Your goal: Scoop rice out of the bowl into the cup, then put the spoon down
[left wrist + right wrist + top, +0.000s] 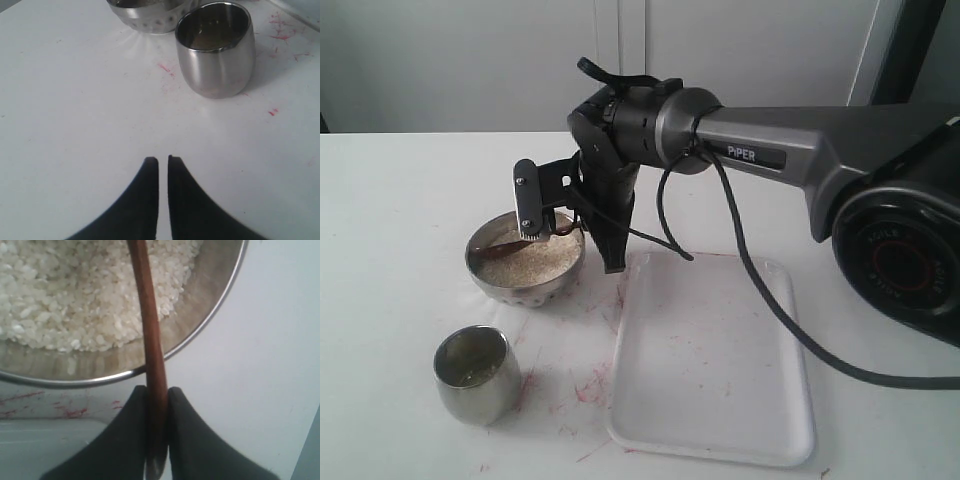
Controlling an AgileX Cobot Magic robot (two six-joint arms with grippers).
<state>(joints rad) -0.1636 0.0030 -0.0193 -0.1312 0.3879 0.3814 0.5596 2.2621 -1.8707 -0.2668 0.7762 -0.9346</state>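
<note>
1. Presently, the spoon [150,330] is pinched near its handle end between the fingers of the right end effector [156,390]. Its shaft runs ahead of the tips, over the bowl [212,295] rim and across the rice [75,290].
2. The left end effector [161,159] is held almost pressed together, with a thin gap between the tips and nothing gripped. The cup [215,70] stands upright on the table [75,125], well ahead of it, with the bowl just beyond.
3. Progress is judged early: the bowl is well filled, and the cup looks nearly empty, though its bottom cannot be read clearly. Lifting a scoopful, carrying, pouring and setting the spoon down are all left.
4. A white tray [710,360] lies beside the right end effector, away from the bowl. Red smears [167,70] mark the table, and a cable [760,300] hangs under the arm. Nothing is seen between bowl and cup.
</note>
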